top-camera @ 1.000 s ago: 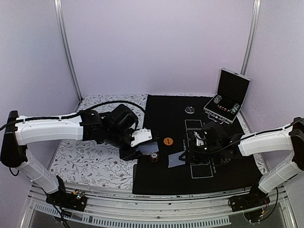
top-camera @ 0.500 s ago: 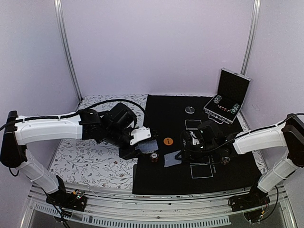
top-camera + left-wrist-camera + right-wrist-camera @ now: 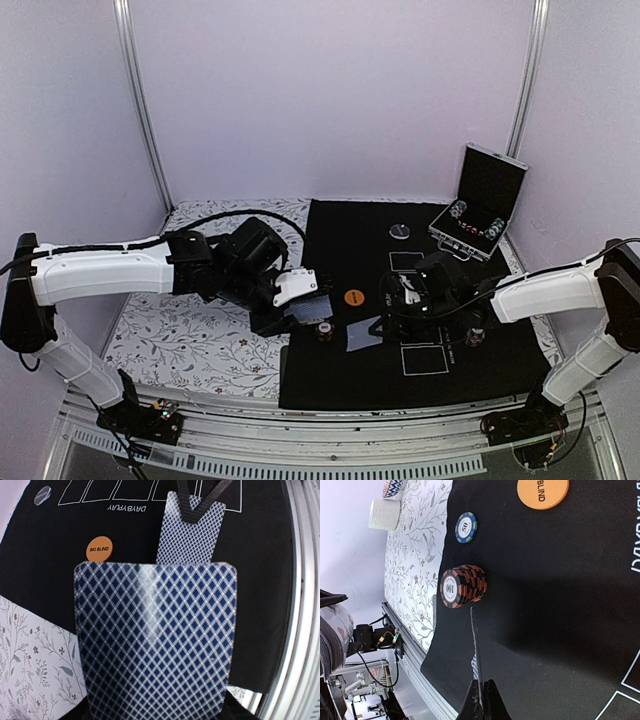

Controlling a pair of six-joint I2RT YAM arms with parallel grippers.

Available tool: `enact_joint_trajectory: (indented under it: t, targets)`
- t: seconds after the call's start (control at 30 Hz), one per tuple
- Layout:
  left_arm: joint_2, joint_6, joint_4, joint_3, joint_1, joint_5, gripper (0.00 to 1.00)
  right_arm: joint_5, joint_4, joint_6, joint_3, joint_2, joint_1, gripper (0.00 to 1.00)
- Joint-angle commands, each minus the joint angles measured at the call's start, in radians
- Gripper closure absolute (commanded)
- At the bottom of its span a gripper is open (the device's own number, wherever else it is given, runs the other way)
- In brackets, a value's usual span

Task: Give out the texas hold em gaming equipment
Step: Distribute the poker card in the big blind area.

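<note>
I have the left gripper [image 3: 300,308] clamped on the deck [image 3: 157,640], held over the left edge of the black mat [image 3: 340,240] where it meets the floral cloth [image 3: 190,340]. In the left wrist view the top card's back fills most of the picture. It shows a tight lattice of dark blue and white diamonds inside a thin white border with rounded corners, and a streak of glare runs down it.

The right gripper [image 3: 480,690] is pinched shut on a single card [image 3: 187,540] with the same blue diamond back. Its two dark fingers form a V over one short end. The card sits over the middle of the mat, toward the near edge and just right of the deck. From the right wrist I see it only edge-on, as a thin pale line, and I cannot tell whether its free end touches the mat.

A chip stack [image 3: 465,586] of red-and-black striped chips, the top one marked 100, sits just beside that free end, near the mat's left edge. A lone blue chip [image 3: 466,527] marked 50 lies flat a little apart from the stack. The orange disc [image 3: 99,548], printed BIG BLIND, lies flat near the mat's centre. The silver disc [image 3: 400,232] lies toward the far edge. The case [image 3: 488,195] stands open at the far right corner with more chips inside.
</note>
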Motion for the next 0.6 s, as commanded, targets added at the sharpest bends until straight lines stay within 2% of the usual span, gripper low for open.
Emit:
enact_joint_trajectory:
  t: [0.0, 0.57]
  targets:
    - [-0.033, -0.002, 0.019, -0.008, 0.012, 0.014, 0.42, 0.001, 0.006, -0.008, 0.015, -0.02, -0.004, 0.98]
    - [-0.04, 0.001, 0.019, -0.014, 0.013, 0.013, 0.42, -0.078, 0.213, 0.09, 0.015, 0.185, 0.047, 0.98]
